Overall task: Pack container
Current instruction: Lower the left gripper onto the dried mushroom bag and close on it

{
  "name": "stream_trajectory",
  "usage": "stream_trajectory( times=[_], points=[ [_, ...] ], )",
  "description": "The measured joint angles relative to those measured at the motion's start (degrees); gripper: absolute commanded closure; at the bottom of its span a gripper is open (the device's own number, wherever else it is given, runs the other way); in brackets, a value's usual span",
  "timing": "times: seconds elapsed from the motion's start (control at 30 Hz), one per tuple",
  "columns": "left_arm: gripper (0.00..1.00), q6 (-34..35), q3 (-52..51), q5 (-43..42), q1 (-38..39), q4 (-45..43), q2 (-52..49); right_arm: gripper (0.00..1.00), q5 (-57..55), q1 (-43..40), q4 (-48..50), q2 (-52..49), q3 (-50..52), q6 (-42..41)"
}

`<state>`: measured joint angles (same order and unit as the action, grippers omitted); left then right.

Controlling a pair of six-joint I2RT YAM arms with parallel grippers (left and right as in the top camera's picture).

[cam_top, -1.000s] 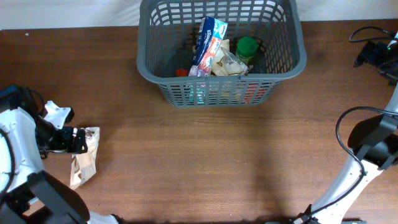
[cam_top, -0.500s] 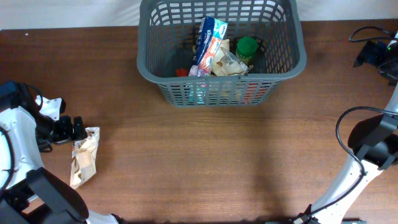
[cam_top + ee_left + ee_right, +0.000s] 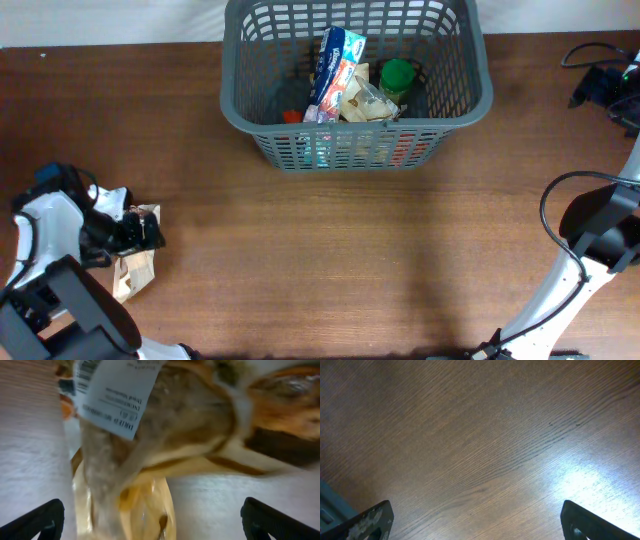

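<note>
The container (image 3: 350, 128), a big dark grey slotted basket, stands at the back middle of the table. It holds a blue and white packet (image 3: 336, 62), a green-lidded jar (image 3: 397, 76) and a clear bag (image 3: 366, 102). A clear snack packet (image 3: 133, 270) with a white label (image 3: 114, 397) lies at the front left of the table. My left gripper (image 3: 140, 235) hovers open over its upper end, and the packet (image 3: 150, 460) fills the space between the wide-apart fingertips (image 3: 37, 522). My right gripper (image 3: 480, 527) is open over bare wood near the far right edge, nothing between its fingers.
The right arm's base and cables (image 3: 590, 230) sit at the right edge, with dark gear (image 3: 600, 85) at the back right. Brown wooden tabletop (image 3: 380, 260) stretches between the basket and the front edge.
My left gripper has swung from beside the snack packet's top to directly over it, still open. The packet, basket and right arm have not moved.
</note>
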<state>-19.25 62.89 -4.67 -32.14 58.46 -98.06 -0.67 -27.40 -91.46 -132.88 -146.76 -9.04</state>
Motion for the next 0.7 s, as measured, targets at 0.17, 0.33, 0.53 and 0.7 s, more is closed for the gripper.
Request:
stream_trajectory(
  times=[0.17, 0.33, 0.53, 0.7],
  points=[
    [0.01, 1.0, -1.7, 3.2, 0.0, -2.6, 0.0, 0.01, 0.0, 0.0, 0.0, 0.0, 0.0, 0.0],
    [0.01, 2.2, -1.7, 6.7, 0.0, -5.3, 0.0, 0.01, 0.0, 0.0, 0.0, 0.0, 0.0, 0.0],
    [0.01, 2.4, -1.7, 7.5, 0.0, -8.7, 0.0, 0.01, 0.0, 0.0, 0.0, 0.0, 0.0, 0.0],
    [0.01, 2.3, -1.7, 5.4, 0.0, -9.7, 0.0, 0.01, 0.0, 0.0, 0.0, 0.0, 0.0, 0.0]
  ],
)
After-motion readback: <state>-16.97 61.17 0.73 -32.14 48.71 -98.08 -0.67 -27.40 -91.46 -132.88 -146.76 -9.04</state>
